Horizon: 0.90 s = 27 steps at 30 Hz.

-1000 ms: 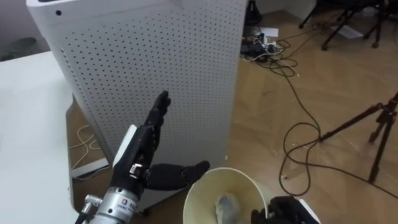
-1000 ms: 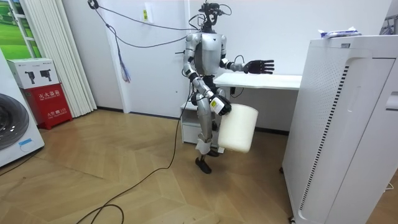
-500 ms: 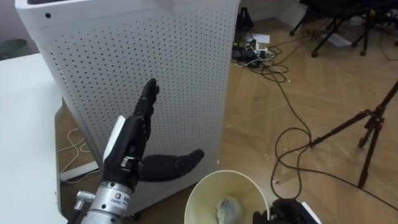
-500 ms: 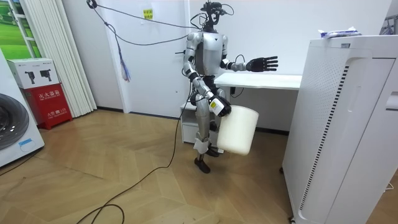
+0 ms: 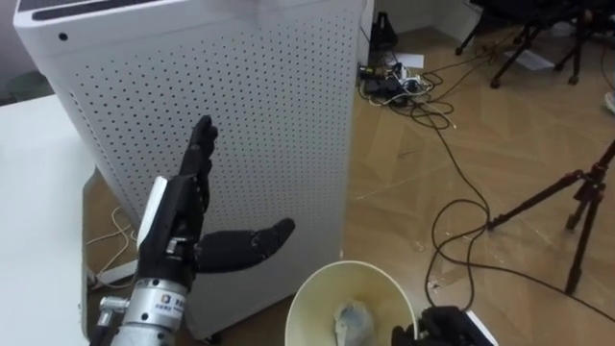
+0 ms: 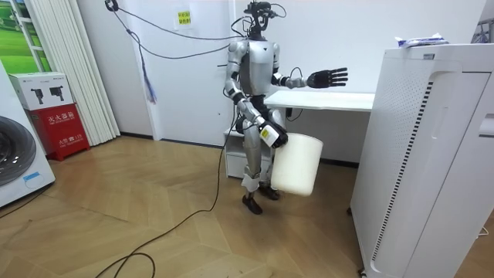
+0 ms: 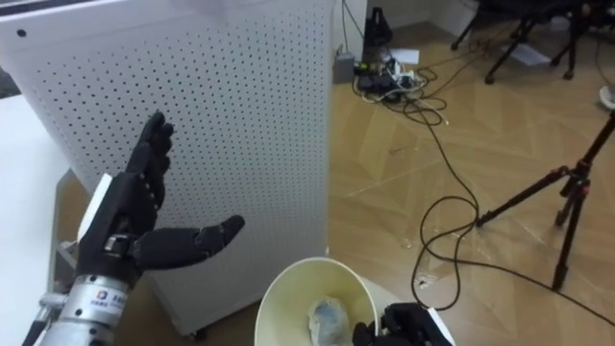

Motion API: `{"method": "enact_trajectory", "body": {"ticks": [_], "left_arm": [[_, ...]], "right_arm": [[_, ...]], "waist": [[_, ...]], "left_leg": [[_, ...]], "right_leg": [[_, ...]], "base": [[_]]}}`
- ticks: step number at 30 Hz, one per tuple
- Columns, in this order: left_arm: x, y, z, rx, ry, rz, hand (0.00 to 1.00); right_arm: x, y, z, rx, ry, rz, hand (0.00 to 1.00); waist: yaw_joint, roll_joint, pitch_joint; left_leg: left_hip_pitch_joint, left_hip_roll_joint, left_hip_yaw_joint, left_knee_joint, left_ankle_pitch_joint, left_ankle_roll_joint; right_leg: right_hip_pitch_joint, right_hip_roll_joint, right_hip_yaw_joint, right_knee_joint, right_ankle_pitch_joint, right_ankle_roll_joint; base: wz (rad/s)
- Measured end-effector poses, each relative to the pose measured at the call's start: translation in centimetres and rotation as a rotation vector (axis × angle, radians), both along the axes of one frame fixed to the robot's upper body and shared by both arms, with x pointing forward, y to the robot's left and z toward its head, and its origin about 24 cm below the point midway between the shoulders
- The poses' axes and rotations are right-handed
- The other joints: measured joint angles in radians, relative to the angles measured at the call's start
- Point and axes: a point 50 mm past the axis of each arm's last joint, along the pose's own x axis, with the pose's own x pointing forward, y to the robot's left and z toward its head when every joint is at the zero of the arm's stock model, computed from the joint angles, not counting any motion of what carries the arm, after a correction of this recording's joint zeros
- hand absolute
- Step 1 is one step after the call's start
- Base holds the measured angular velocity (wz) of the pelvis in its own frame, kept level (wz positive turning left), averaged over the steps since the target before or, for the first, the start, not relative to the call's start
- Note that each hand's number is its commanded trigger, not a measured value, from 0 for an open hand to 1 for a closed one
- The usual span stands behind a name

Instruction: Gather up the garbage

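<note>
Room view stance: the robot stands on the wooden floor [image 6: 154,216] just in front of the white table [image 6: 324,100]. It is turned toward the room view's right, where the tall white perforated cabinet [image 6: 432,154] stands.
Left hand: the left hand [image 5: 178,226] is raised in front of the cabinet's perforated side. Its fingers are straight and together with the thumb out sideways, and it holds nothing. From the room view it is held out at about chest height toward the cabinet.
Right hand: the right hand [image 5: 444,329] sits at the lower edge of the eye views, its dark fingers hooked over the rim of the cream round plastic bin [image 5: 351,279] and clamped on it. From the room view the bin hangs tilted beside the robot's thigh.
Garbage: a crumpled pale grey wad [image 5: 351,322] lies inside the bin, down at its bottom.
Cabinet top: a blue-and-white packet [image 6: 421,41] lies on it.
Floor beyond the cabinet: black cables [image 5: 452,163] trail from a cluster of plugs [image 5: 389,82]. A black tripod [image 5: 577,207] stands well apart on the right.
Room view's left: a white washing machine [image 6: 15,154], a red-and-white box [image 6: 54,116] and white curtains [image 6: 73,69] are here.
</note>
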Motion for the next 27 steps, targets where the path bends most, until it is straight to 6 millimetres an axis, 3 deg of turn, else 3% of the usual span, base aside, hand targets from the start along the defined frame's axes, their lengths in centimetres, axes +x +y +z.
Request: {"method": "enact_trajectory", "body": {"ticks": [1, 3, 4, 5, 6, 7, 9, 10, 11, 13, 14, 15, 16, 18, 19, 20, 22, 24, 25, 26, 27], "left_arm": [[-0.1, 0.0, -0.1, -0.01, 0.001, 0.002, 0.0], [-0.3, 0.2, -0.2, -0.012, -0.01, 0.009, 0.0], [-0.4, 0.2, -0.3, -0.011, -0.012, 0.01, 0.0], [-0.5, 0.3, -0.4, -0.01, -0.01, 0.009, 0.0], [-0.6, 0.3, -0.6, -0.013, -0.002, 0.006, 0.0], [-0.6, 0.3, -0.6, -0.013, -0.002, 0.004, 0.0], [-0.6, 0.3, -0.6, -0.015, 0.001, 0.004, 0.0], [-0.6, 0.3, -0.6, -0.016, 0.001, 0.004, 0.0], [-0.6, 0.3, -0.6, -0.014, -0.003, 0.003, 0.0], [-0.5, 0.2, -0.4, -0.012, -0.01, -0.003, 0.0], [-0.4, 0.1, -0.4, -0.012, -0.014, -0.004, 0.0], [-0.3, 0.1, -0.2, -0.009, -0.025, -0.006, 0.0], [-0.3, 0.1, -0.1, -0.009, -0.032, -0.006, 0.0], [-1.2, -0.4, -0.4, 0.004, -0.052, -0.031, 0.0], [-1.3, -0.6, -0.5, 0.009, -0.053, -0.038, 0.0], [-1.3, -0.5, -0.5, 0.013, -0.058, -0.031, 0.0], [-1.2, -0.2, -0.4, 0.008, -0.061, -0.002, 0.0], [-1.2, -0.1, -0.4, 0.009, -0.06, 0.0, 0.0], [-1.2, -0.1, -0.4, 0.001, -0.058, -0.003, 0.0], [-1.3, -0.3, -0.4, 0.0, -0.057, -0.012, 0.0], [-1.3, -0.6, -0.5, -0.001, -0.054, -0.021, 0.0]], "right_arm": [[0.0, -0.2, 0.0, -0.004, 0.001, -0.005, 1.0], [-0.5, -0.6, -0.2, -0.016, 0.015, -0.003, 1.0], [-0.6, -0.6, -0.3, -0.015, 0.02, -0.002, 1.0], [-1.1, -0.5, -0.5, -0.01, 0.032, -0.001, 1.0], [-1.7, -0.5, -0.9, -0.004, 0.052, 0.0, 1.0], [-1.9, -0.5, -1.0, -0.004, 0.058, 0.0, 1.0], [-2.0, -0.7, -1.0, -0.011, 0.059, -0.01, 1.0], [-2.0, -0.7, -1.0, -0.013, 0.059, -0.013, 1.0], [-2.0, -0.7, -1.0, -0.011, 0.058, -0.018, 1.0], [-1.8, -0.8, -0.8, -0.014, 0.05, -0.028, 1.0], [-1.7, -0.7, -0.8, -0.018, 0.046, -0.031, 1.0], [-1.6, -0.6, -0.8, -0.024, 0.042, -0.033, 1.0], [-1.5, -0.6, -0.7, -0.024, 0.039, -0.034, 1.0], [-1.4, -0.9, -0.6, -0.035, 0.033, -0.045, 1.0], [-1.4, -0.9, -0.6, -0.038, 0.033, -0.05, 1.0], [-1.1, -0.9, -0.4, -0.038, 0.024, -0.049, 1.0], [-0.9, -0.8, -0.3, -0.035, 0.017, -0.043, 1.0], [-0.7, -0.4, -0.1, -0.026, -0.001, -0.029, 1.0], [-0.6, -0.3, 0.0, -0.024, -0.008, -0.024, 1.0], [-0.5, -0.2, 0.2, -0.022, -0.021, -0.021, 1.0], [-0.3, -0.2, 0.4, -0.024, -0.033, -0.023, 1.0]], "waist": [[0.006, -0.001, -0.0008], [0.056, 0.011, -0.0082], [0.061, 0.016, -0.0128], [0.059, 0.024, -0.0178], [0.054, 0.013, -0.0278], [0.054, 0.008, -0.0329], [0.066, 0.003, -0.0323], [0.071, 0.002, -0.0318], [0.069, -0.007, -0.0302], [0.067, -0.018, -0.0246], [0.062, -0.021, -0.0229], [0.06, -0.027, -0.0194], [0.06, -0.031, -0.0181], [0.07, -0.03, -0.0148], [0.077, -0.029, -0.0137], [0.081, -0.027, -0.0127], [0.076, -0.022, -0.0098], [0.028, -0.011, -0.0055], [0.02, -0.012, -0.0058], [0.007, -0.015, -0.0062], [-0.011, -0.015, -0.0082]], "left_leg": [[-0.018, -0.017, 0.0, -0.056, 0.007, -0.004], [-0.057, -0.052, -0.004, -0.343, 0.107, -0.008], [-0.059, -0.052, -0.007, -0.4, 0.131, -0.005], [-0.06, -0.054, -0.02, -0.466, 0.191, 0.009], [-0.054, -0.062, -0.015, -0.445, 0.252, 0.037], [-0.053, -0.068, -0.011, -0.429, 0.265, 0.052], [-0.052, -0.069, 0.033, -0.337, 0.266, 0.083], [-0.053, -0.072, 0.039, -0.313, 0.249, 0.115], [-0.052, -0.087, 0.051, -0.274, 0.207, 0.131], [-0.049, -0.111, 0.065, -0.233, 0.146, 0.141], [-0.048, -0.12, 0.071, -0.198, 0.107, 0.149], [-0.04, -0.124, 0.084, -0.169, 0.075, 0.162], [-0.034, -0.129, 0.085, -0.159, 0.06, 0.164], [0.001, -0.137, 0.068, -0.148, 0.017, 0.174], [0.013, -0.137, 0.057, -0.15, 0.011, 0.173], [0.028, -0.136, 0.037, -0.154, 0.004, 0.172], [0.051, -0.135, -0.001, -0.161, 0.0, 0.169], [0.078, -0.139, -0.065, -0.168, -0.003, 0.163], [0.086, -0.142, -0.079, -0.175, -0.001, 0.161], [0.099, -0.149, -0.097, -0.188, 0.002, 0.155], [0.107, -0.155, -0.121, -0.192, 0.002, 0.15]], "right_leg": [[0.0, 0.0, 0.012, 0.001, -0.002, 0.0], [0.003, 0.001, 0.037, 0.026, -0.025, 0.009], [0.005, 0.004, 0.037, 0.042, -0.039, 0.01], [0.02, 0.008, 0.034, 0.076, -0.082, 0.016], [0.025, -0.005, 0.034, 0.111, -0.128, 0.03], [0.031, -0.013, 0.033, 0.121, -0.146, 0.039], [0.066, -0.054, 0.003, 0.122, -0.18, 0.076], [0.076, -0.064, -0.003, 0.122, -0.188, 0.083], [0.097, -0.09, -0.011, 0.122, -0.206, 0.098], [0.107, -0.125, -0.024, 0.168, -0.23, 0.126], [0.087, -0.153, -0.043, 0.265, -0.23, 0.137], [0.038, -0.187, -0.045, 0.397, -0.202, 0.162], [0.01, -0.203, -0.041, 0.473, -0.173, 0.172], [-0.072, -0.228, -0.03, 0.66, -0.015, 0.174], [-0.081, -0.228, -0.035, 0.681, -0.001, 0.174], [-0.115, -0.225, -0.035, 0.705, -0.018, 0.169], [-0.165, -0.206, -0.039, 0.672, -0.048, 0.163], [-0.171, -0.178, -0.034, 0.472, -0.06, 0.159], [-0.168, -0.171, -0.027, 0.399, -0.059, 0.159], [-0.152, -0.164, -0.023, 0.266, -0.036, 0.162], [-0.13, -0.151, -0.02, 0.182, 0.018, 0.158]], "base": [[-0.31], [-0.53], [-0.33], [-0.11], [0.0], [-0.06], [-0.3], [-0.31], [-0.12], [-0.02], [0.0], [0.0], [0.08], [0.15], [0.26], [0.44], [0.56], [0.74], [0.64], [0.51], [0.49]]}}
